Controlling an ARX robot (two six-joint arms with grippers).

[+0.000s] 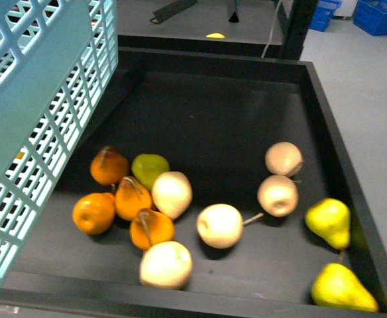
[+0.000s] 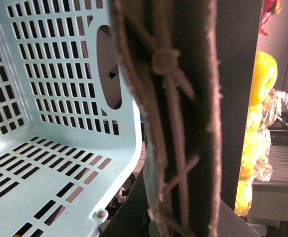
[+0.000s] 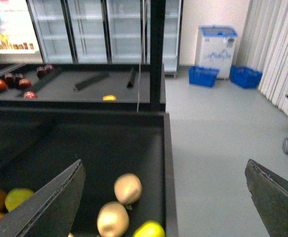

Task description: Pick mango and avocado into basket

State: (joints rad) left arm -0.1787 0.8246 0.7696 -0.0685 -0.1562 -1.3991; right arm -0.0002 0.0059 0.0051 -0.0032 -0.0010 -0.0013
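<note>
The right gripper (image 3: pixel 163 165) is released: its two dark fingers (image 3: pixel 45 207) stand wide apart and nothing is between them. Below this hand and a little ahead of it lies the black tray (image 1: pixel 246 112), and the nearest fruits to it are two pale round fruits (image 3: pixel 127 187) and one yellow pear (image 3: pixel 149 229). Farther from the right gripper, toward the left arm's side, there is a group of orange fruits (image 1: pixel 132 197) with a yellow-green fruit (image 1: pixel 148 167) touching them; I cannot tell if this one is the avocado. Well beyond the right gripper, on a farther shelf, lies a small yellow thing (image 1: pixel 215 35); it is too small to tell if it is the mango. The basket (image 1: pixel 41 99) is raised and tilted over the tray's edge on the left arm's side, well apart from the right gripper. In the left wrist view the brown-grey handle (image 2: pixel 183 123), with a tie (image 2: pixel 164 61) knotted on it, is very close to the camera. The left gripper itself does not show clearly there, so I cannot tell if it is clenched on the handle or released.
</note>
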